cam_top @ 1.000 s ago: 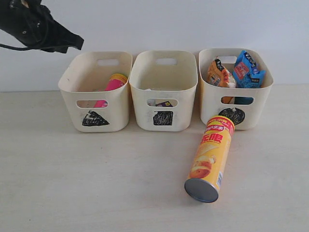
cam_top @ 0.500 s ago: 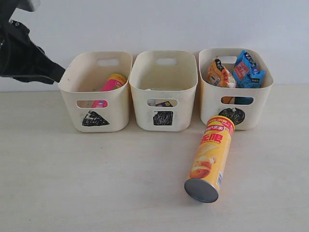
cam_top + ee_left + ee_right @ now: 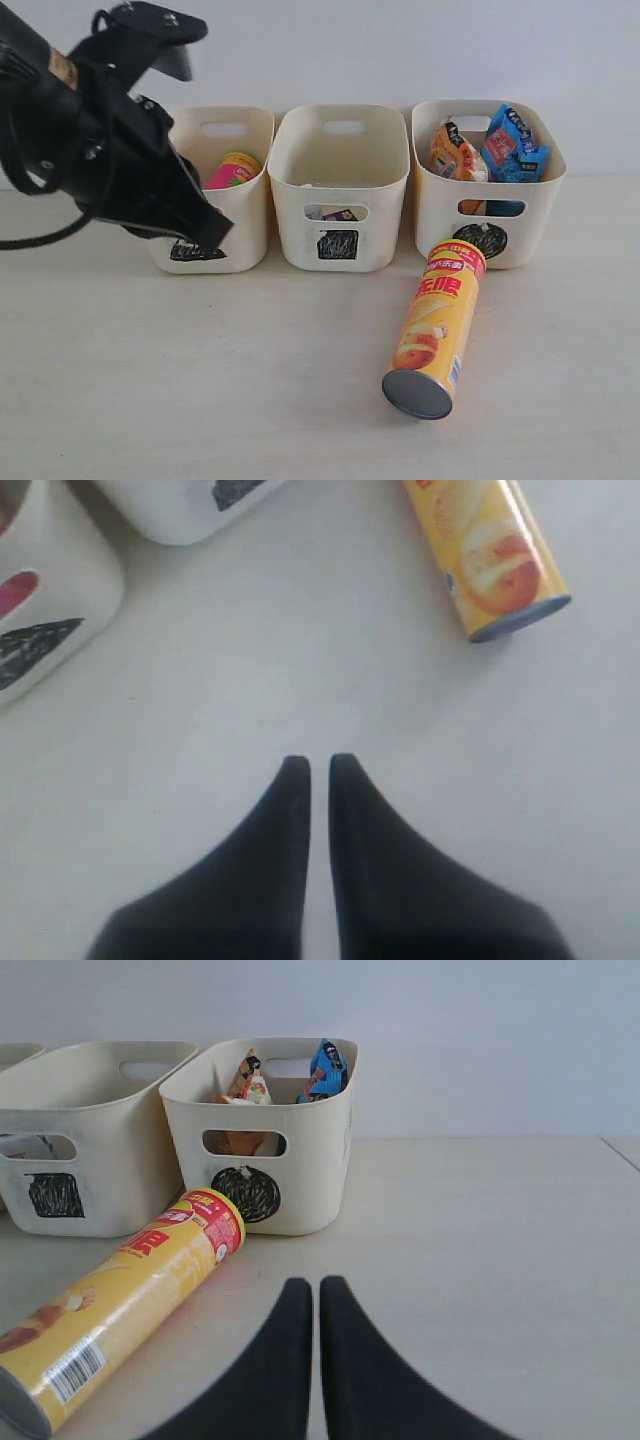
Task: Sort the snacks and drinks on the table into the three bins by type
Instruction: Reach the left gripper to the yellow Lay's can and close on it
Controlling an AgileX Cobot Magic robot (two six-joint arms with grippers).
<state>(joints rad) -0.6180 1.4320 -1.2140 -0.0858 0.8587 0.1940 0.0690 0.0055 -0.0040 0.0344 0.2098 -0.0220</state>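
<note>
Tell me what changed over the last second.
The left gripper, shut and empty, swung down from the upper left corner of the exterior view and now hangs in front of the left bin. The yellow chip tube lies unmoved on the table by the right bin. The bins' contents look unchanged.

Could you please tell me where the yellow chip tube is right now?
In the exterior view the yellow tube lies on its side on the table, right of centre, its red top end just in front of the right bin.
</note>
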